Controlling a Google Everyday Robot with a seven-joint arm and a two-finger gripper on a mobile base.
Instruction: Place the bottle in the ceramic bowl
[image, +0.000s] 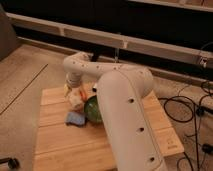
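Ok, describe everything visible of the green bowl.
The ceramic bowl is round, glossy and green, and stands on the wooden table. Only its left part shows; the robot's arm hides the rest, including most of the inside. A blue sponge lies close by its left rim. The bottle sits just up-left of it, not visibly inside, with the gripper low over that bottle.

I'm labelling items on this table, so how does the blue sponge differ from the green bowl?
The blue sponge is flat and matte; the green bowl is round and glossy. The sponge shows fully; the bowl is partly hidden by the arm. Both rest on the wooden table. The claw hangs beyond the sponge, left of the bowl.
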